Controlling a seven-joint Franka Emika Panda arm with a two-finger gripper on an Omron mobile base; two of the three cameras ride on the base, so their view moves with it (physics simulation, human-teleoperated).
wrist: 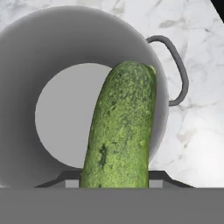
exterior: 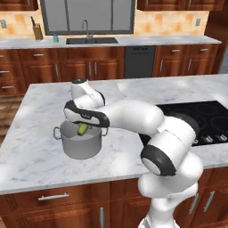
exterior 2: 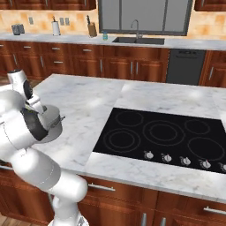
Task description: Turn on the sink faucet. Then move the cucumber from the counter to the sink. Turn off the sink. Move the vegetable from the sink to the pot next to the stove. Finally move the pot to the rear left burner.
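your hand (exterior: 83, 126) is clamped on the cucumber (wrist: 120, 131), gripping it at its lower end so that it points away from the camera on the hand, out over the open mouth of the pot (exterior: 80, 143). from the left base view you can see the green tip hanging just above the rim, inside the pot's outline but not yet resting on the bottom. the pot itself stands on the marble surface (exterior: 35, 151) to the left of the stove (exterior 2: 163, 137), apart from the black glass, and its inside looks bare.

judging by this, you are in the fourth step. the faucet (exterior 2: 136, 27) and sink (exterior 2: 139, 40) sit far off on the back wall, and from here no water can be made out at the spout; the washing and the shutting off appear to be behind you, though these views cannot confirm it.

what is left for you: lower a little, let the cucumber go so it drops into the pot, then take the pot by its rim or a handle (wrist: 175, 70) and carry it onto the rear left burner (exterior 2: 130, 117), which stands free.
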